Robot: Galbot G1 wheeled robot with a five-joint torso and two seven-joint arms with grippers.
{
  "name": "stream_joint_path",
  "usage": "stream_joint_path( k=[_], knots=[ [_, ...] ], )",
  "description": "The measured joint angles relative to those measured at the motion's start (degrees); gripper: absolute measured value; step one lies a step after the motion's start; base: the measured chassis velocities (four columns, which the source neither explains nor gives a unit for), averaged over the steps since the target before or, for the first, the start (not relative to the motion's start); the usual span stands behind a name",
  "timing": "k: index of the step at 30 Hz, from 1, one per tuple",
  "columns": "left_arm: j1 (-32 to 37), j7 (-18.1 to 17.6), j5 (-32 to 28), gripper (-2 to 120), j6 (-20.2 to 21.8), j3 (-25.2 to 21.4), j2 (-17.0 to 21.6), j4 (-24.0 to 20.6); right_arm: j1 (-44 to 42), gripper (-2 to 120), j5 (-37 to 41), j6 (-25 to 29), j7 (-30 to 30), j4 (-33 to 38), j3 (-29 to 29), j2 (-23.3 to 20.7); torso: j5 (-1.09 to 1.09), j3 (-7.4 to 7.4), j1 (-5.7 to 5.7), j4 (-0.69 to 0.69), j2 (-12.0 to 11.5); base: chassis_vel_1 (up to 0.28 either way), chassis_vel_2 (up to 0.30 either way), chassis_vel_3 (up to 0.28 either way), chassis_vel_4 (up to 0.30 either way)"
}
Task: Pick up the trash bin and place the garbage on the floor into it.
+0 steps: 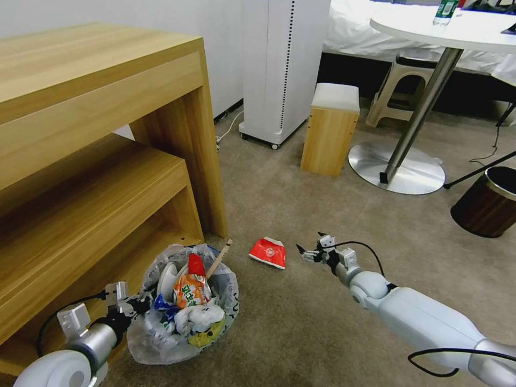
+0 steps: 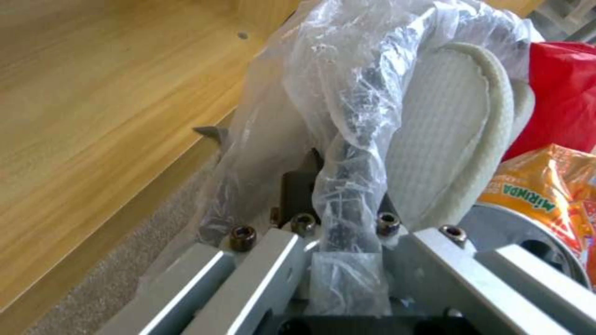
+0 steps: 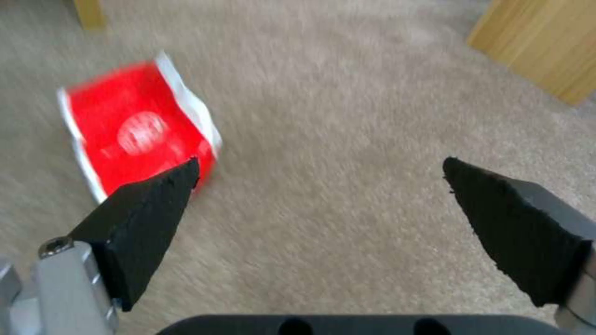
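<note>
Your left gripper (image 1: 129, 307) is clamping the trash bin (image 1: 185, 306) by its bagged rim at nine o'clock. Your right gripper (image 1: 305, 251), pincer spread apart, is hanging just beside the red wrapper (image 1: 267, 252), which is lying at its nine o'clock on the carpet (image 1: 322, 204). It looks light, crinkly and slippery, so pinch a raised edge. The bag is hiding the bin's wall.

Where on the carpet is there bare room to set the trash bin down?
Bare floor lies between the trash bin and the right gripper, below the red wrapper. It is crowded by the wooden shelf, where the left gripper holds the bin.
</note>
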Motion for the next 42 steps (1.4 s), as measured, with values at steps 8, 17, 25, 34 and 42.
stream_joint_path(
  k=[8,17,25,34,42],
  knots=[
    [-0.4,0.0,-0.3,1,0.0,0.0,0.1,0.3,5.0,100,-3.8,1.1,-2.8,-8.7,-3.1,4.5,-0.03,0.00,0.00,-0.01,0.0,0.000,0.000,0.000,0.000],
    [-2.2,0.0,-1.2,1,-0.1,1.0,0.8,2.0,10.2,100,-7.1,3.9,-5.8,-21.4,-6.9,14.0,-0.05,0.00,0.00,-0.03,0.0,0.000,0.000,0.000,0.000],
    [-2.7,0.1,-1.8,1,-0.4,1.2,1.3,2.9,14.2,100,-11.4,6.2,-9.8,-33.8,-7.3,22.9,-0.02,0.00,0.00,0.04,0.0,0.000,0.000,0.000,0.000],
    [-2.5,0.3,-2.6,1,-0.5,1.1,1.8,2.7,14.8,99,-19.7,8.2,-11.8,-44.3,-1.5,29.2,-0.02,-0.01,0.00,0.01,0.0,0.000,0.000,0.000,0.000],
    [-2.6,0.3,-2.7,1,-0.6,1.3,1.5,2.0,13.9,80,-22.1,8.5,-12.2,-45.5,-0.2,29.8,-0.02,-0.01,0.00,-0.01,0.0,0.000,0.000,0.000,0.000]
  ],
)
